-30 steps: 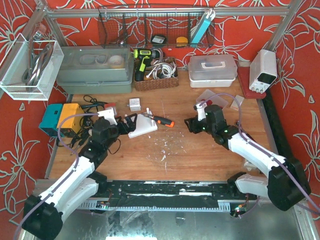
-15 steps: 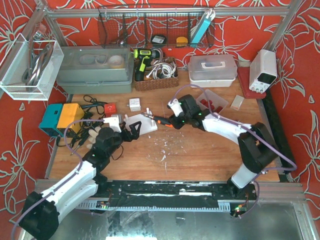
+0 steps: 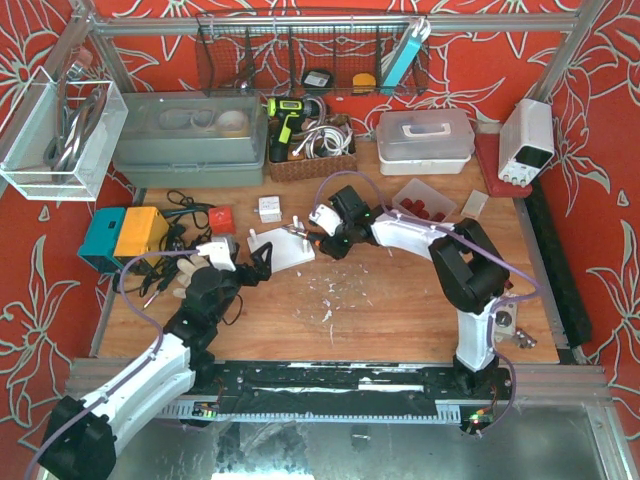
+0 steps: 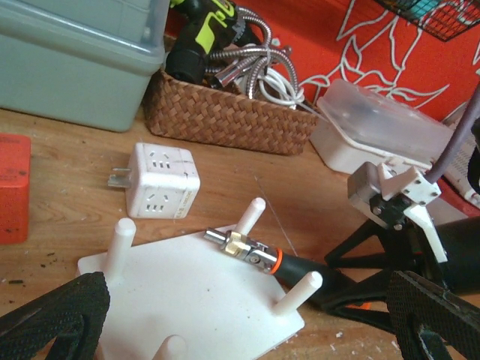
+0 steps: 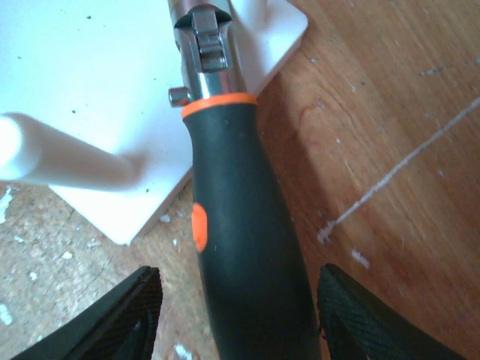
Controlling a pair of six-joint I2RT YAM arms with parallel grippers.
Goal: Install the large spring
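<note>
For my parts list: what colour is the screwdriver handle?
The handle is black with an orange ring; right wrist view shows it best.

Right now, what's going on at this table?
The right gripper straddles the black-and-orange handle of a screwdriver. Its jaws stand open on either side and have not yet closed on it. The screwdriver's metal end lies on a white plate with upright pegs. The left gripper hovers wide open just beside that plate, holding nothing.

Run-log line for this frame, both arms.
left gripper: open, facing peg board | right gripper: open, astride screwdriver handle, not yet closed
</note>
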